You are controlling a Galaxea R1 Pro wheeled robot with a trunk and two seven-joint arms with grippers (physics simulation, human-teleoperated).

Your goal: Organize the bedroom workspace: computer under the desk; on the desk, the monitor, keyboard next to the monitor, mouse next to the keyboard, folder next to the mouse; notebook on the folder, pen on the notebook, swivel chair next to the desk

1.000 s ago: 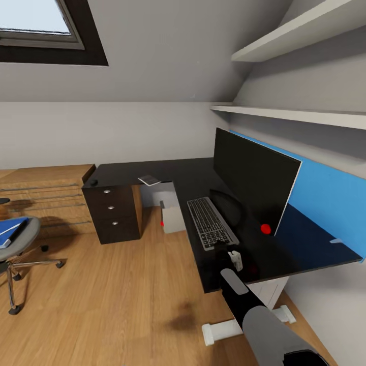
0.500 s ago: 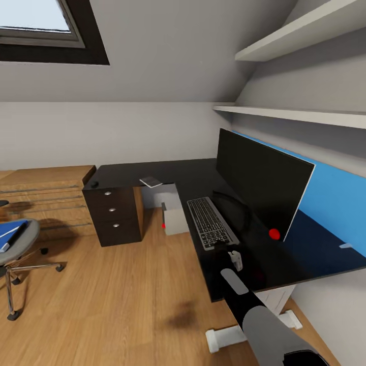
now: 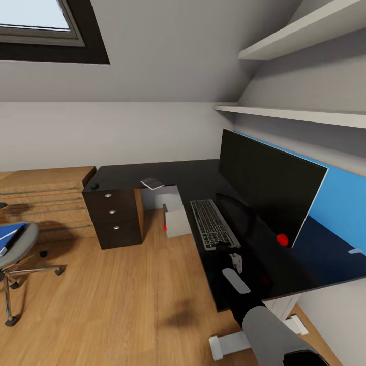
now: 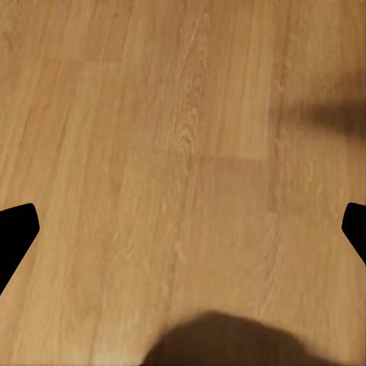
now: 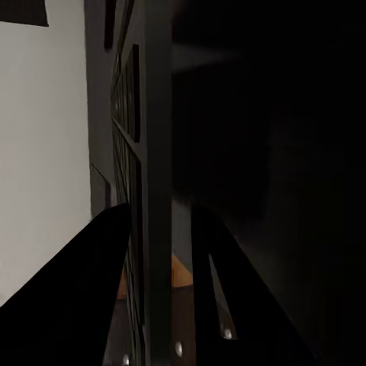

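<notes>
Keyboard [image 3: 213, 223] gripped edge-on by right gripper [image 5: 156, 244] beside monitor [image 3: 267, 185]; left gripper [image 4: 183, 229] open; folder [image 3: 10, 236] remains on swivel chair [image 3: 15, 254], lower left.

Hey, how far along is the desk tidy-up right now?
Done: monitor on the desk, computer underneath, keyboard beside the monitor. In hand: the right end effector sits at the keyboard's near end. Left: mouse at the far corner, folder on the swivel chair, notebook, pen.
</notes>
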